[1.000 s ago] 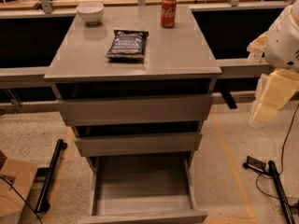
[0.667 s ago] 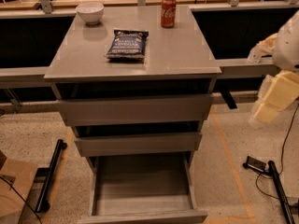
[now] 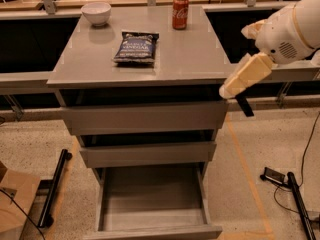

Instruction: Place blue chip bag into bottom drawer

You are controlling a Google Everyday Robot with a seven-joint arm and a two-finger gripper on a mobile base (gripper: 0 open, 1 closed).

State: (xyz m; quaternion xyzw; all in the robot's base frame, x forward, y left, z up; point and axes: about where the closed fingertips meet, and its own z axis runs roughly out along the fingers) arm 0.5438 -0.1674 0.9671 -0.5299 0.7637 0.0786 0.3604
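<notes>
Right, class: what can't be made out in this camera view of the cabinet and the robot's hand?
Hand, right of the cabinet beside the top drawer: its arm is cut off by the right edge.
Top drawer and middle drawer: insides hidden by what overhangs them.
Bottom drawer: front panel cut off by the bottom edge.

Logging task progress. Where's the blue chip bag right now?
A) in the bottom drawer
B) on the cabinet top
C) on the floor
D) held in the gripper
B. The blue chip bag lies flat on the cabinet top, the bottom drawer is pulled open below, and the gripper hangs beside the cabinet's right edge, apart from the bag.
</notes>
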